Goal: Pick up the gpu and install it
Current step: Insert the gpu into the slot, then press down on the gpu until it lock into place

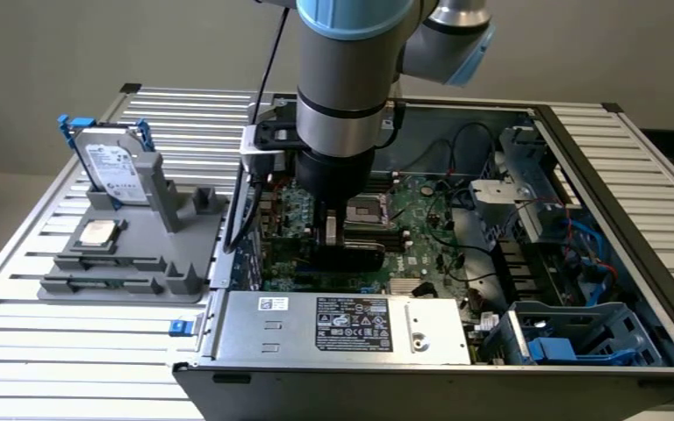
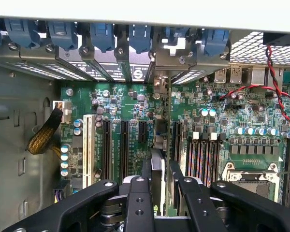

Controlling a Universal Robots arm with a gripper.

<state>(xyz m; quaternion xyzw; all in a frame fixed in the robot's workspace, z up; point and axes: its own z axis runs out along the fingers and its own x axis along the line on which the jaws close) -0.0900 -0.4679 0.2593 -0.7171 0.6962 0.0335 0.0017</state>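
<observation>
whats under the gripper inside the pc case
Under the gripper, the green motherboard with its expansion slots and the empty CPU socket. A thin card, likely the gpu, stands edge-on between the fingers; its lower edge and the slot below are covered.

Hand (image 2: 157,186) hemmed between expansion slots (image 2: 115,147), rear slot covers (image 2: 111,41) and memory slots (image 2: 203,154).

tool (image 2: 157,186): matt black plastic | gpu (image 2: 156,166): green board | computer case (image 1: 455,373): grey metal

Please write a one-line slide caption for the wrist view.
The tool holds the gpu edge-on above the motherboard expansion slots inside the open computer case.
</observation>
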